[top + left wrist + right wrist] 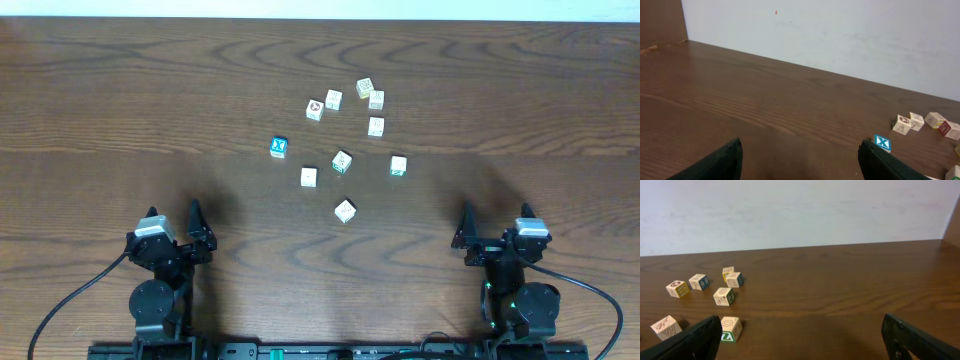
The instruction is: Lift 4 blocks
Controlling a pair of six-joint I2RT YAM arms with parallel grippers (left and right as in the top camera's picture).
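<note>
**Status.** No block is lifted. Every cube sits on the table (100, 110).

**Hands.**
- The left gripper (800, 162) has its jaws partly open with nothing between them, well above bare wood at the near edge.
- The right gripper (802, 340) is likewise released and empty.
- Both are well apart from the blocks.

**Blocks.**
- They lie scattered mid-table, between the two arms and toward the far side.
- Four cream ones stand apart from their neighbours: the near block (344, 210), the left block (309, 177), the centre block (342, 161) and the right block (398, 165).
- The far cluster (372, 95) is packed, some cubes touching or just beside one another.

**Exclusions.** The blue cube (279, 147) and the red-marked cube (315, 109) are not task items.

**Assessment.** The step in hand appears to be the first approach.

**Recommendations.**
- Take the four isolated blocks and leave the cluster alone, where a finger would likely knock a neighbour.
- Start with the near block. It sits turned relative to the table edge, so rotate the wrist until the jaws face two flat sides, not corners.
- Descend with the jaws open, straddle the block and centre it before closing, then lift straight up.
- Give the left block to the left arm and the right block to the right arm, so the arms do not cross.
- Near the left block, keep clear of the blue cube.
</note>
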